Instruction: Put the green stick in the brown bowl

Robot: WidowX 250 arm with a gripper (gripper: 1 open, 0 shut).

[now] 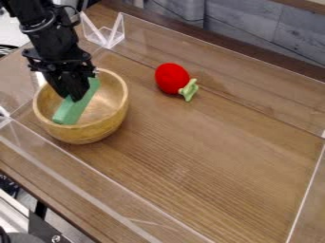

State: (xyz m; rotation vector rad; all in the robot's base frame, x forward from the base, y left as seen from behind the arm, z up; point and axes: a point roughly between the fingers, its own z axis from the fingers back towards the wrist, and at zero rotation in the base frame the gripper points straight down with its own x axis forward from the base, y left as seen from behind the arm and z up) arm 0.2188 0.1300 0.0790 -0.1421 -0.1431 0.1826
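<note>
Gripper (74,87) at far left, pointing steeply down, jaws closed on upper end of green stick (68,107). Stick tilted, lower end down inside brown bowl (112,112), near the left wall; whether that end touches the bowl floor, hard to tell. Upper end visible past the jaws, on their right.

Handling, as a judgement: flat, matte, square-edged bar, probably rigid and light, unlikely to bend or break. Flat faces well suited to a pinch across the thin side, close to one end as now, leaving the free end to lead down into the bowl. Matte surface likely not slippery. Length about equal to bowl width, so likely to lean against a wall or lie across the floor once let go; a release from too high could tip it over the rim.

Bowl: thick-walled wood, probably heavy enough not to shift under a light stick.

Around: red ball (173,77) with small green leaf (189,91), well to the right of the bowl, apart from everything. Clear plastic walls (152,220) along near and left edges of wooden table (216,152); left wall close to the bowl, worth minding for the arm. Nothing between stick and bowl floor.
</note>
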